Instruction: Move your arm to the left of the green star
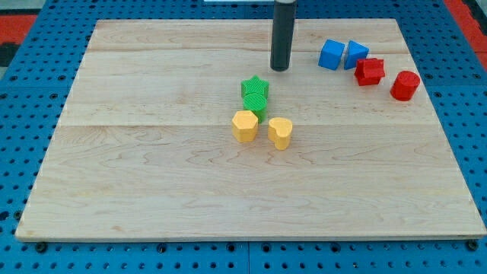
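so the goal here is parking my tip [280, 68] to the left of the green star-shaped block [256, 86], and going by this shot it's not done yet. the tip is sitting up and to the right of the star, a bit farther back on the pale wooden desk [152, 175], close to it but not touching. to finish, i reckon it has to swing round the far side of the star and come down on its left, where the board is bare, without clipping the star on the way.

the star itself is roughly mid-board, slightly toward the far half. right against its near side is a second green block [256, 103], shape hard to call, looks roundish and ribbed. just nearer than that are a yellow hexagon-ish block [245, 125] and a yellow heart-like block [280, 132], side by side with a small gap.

pose: the dark rod hangs straight down from the top of the view, basically vertical, and the arm above it is cut off. the tool is just that plain rod, so there's nothing to open or close and it's got hold of nothing.

off at the far right: two blue blocks [344, 55] close together, plus a red block [370, 71] and a red cylinder-ish block [405, 85], all well apart from the action.
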`<state>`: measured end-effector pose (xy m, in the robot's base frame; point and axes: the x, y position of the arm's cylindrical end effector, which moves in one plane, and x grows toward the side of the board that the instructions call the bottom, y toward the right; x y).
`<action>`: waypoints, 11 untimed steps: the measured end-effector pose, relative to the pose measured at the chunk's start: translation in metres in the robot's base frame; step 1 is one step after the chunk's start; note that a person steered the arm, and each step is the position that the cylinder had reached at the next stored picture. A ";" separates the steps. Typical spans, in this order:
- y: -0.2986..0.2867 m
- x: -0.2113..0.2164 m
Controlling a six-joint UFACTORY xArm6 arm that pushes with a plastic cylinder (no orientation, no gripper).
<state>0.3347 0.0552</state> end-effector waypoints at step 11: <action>-0.114 0.049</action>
